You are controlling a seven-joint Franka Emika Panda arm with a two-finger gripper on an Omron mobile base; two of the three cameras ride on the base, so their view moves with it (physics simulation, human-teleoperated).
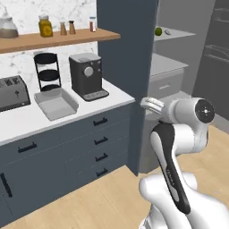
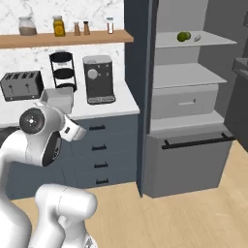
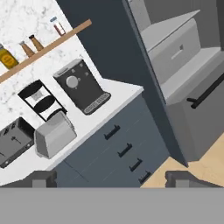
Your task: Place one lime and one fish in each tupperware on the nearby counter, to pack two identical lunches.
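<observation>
White counter (image 1: 114, 94), grey tupperware (image 1: 56, 103) beside toaster (image 1: 13, 93), gripper (image 3: 111, 178) open

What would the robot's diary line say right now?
gripper: open, empty | limes: fridge shelf | tupperware: on counter, empty | packed: nothing yet

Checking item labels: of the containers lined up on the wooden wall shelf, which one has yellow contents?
The jar with the dark lid, second from the left on the wooden shelf. The carafe beside it holds brown, and the shakers to its right are smaller.
</observation>
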